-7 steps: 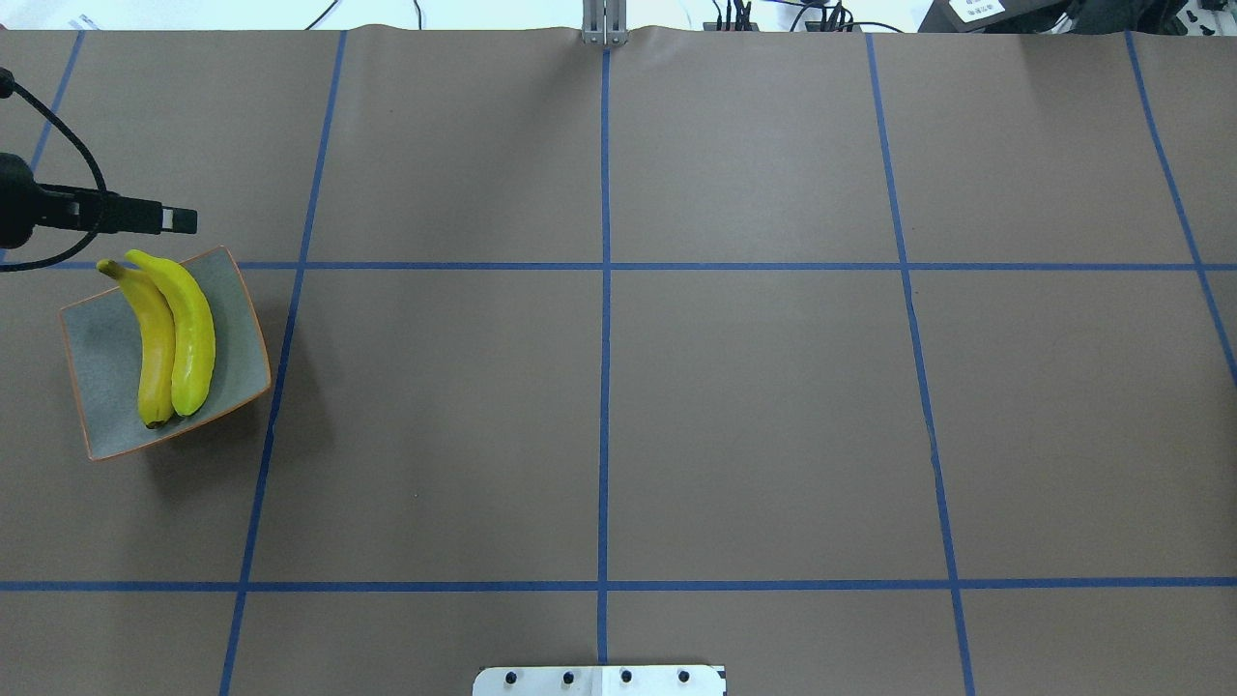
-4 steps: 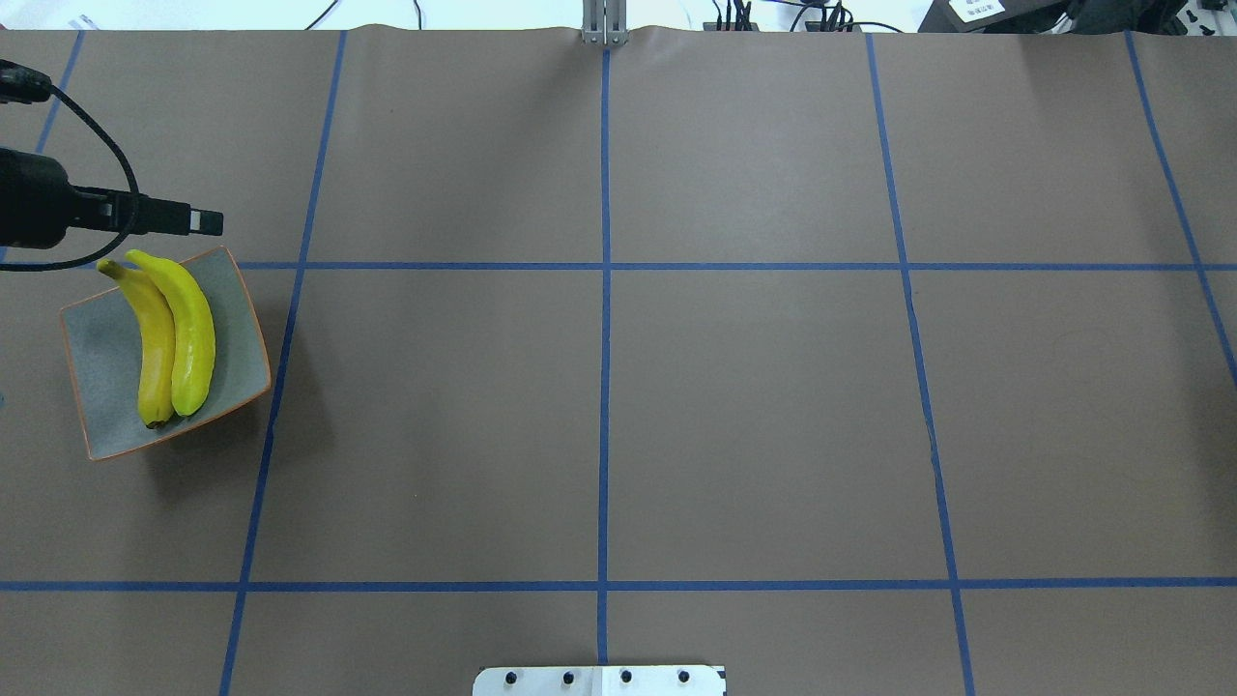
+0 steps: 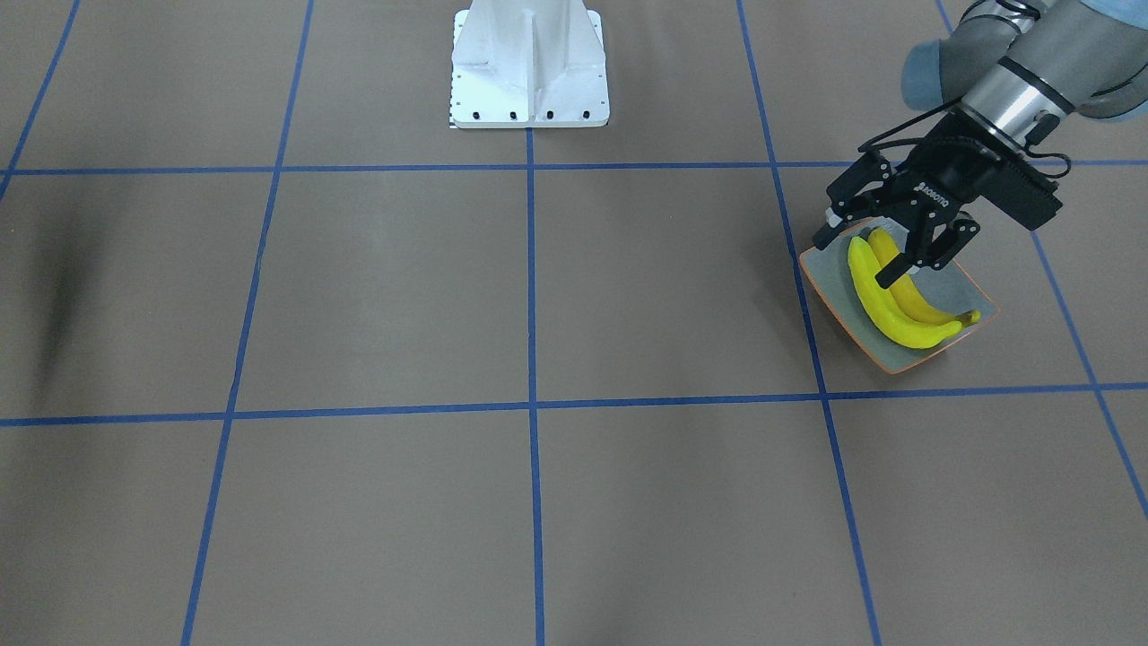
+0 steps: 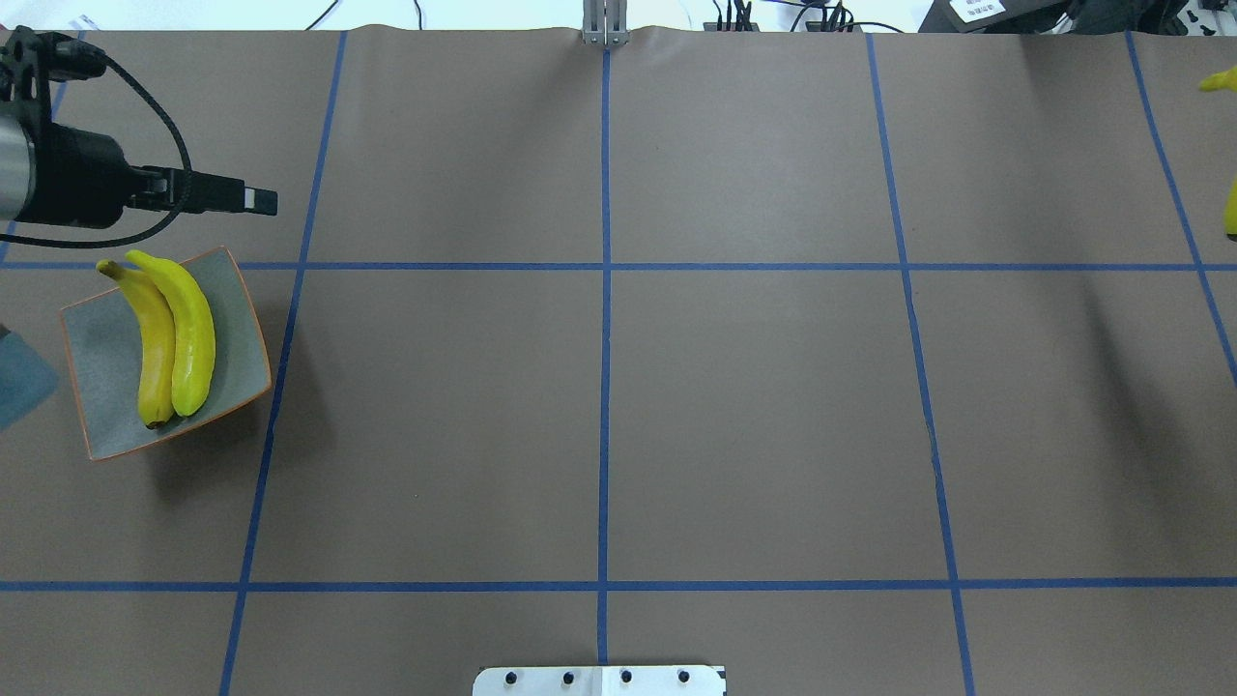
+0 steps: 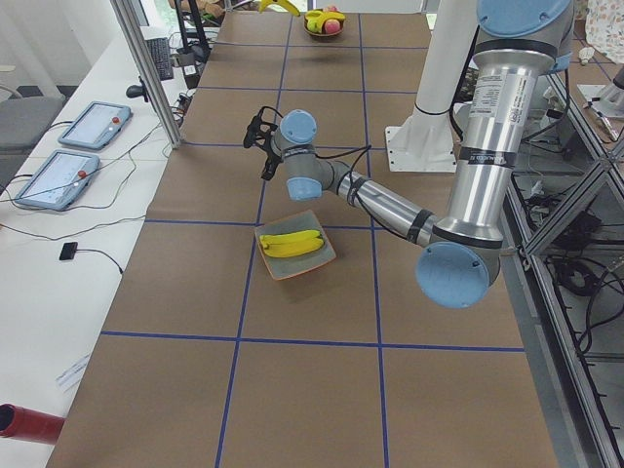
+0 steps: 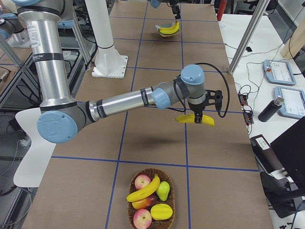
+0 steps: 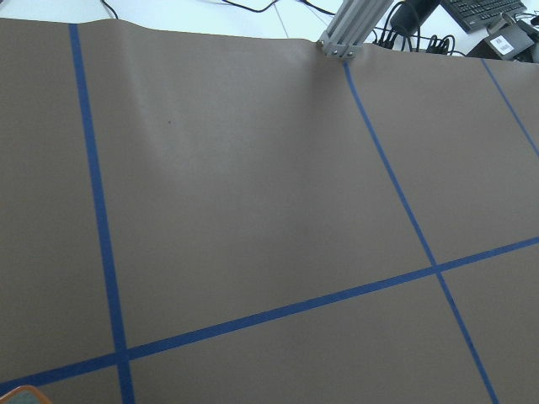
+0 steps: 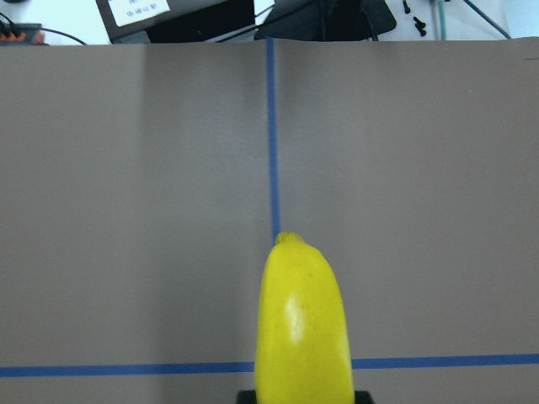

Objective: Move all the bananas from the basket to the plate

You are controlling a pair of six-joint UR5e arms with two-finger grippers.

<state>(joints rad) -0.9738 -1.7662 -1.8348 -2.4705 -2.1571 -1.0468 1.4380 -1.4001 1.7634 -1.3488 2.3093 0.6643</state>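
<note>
1. The plate (image 4: 106, 387) sits at the far left, with two bananas (image 4: 164, 338) side by side on it and bare grey to their left.
2. The left gripper (image 3: 852, 262) hangs above the plate, jaws wide and empty.
3. At the far right, the right gripper (image 6: 198, 113) clamps a third banana (image 8: 303, 328). Its long axis points away from the robot, like the plated pair, and the plate lies well apart to its left.
4. One banana (image 6: 143, 189) lies in the basket (image 6: 150, 170).
</note>
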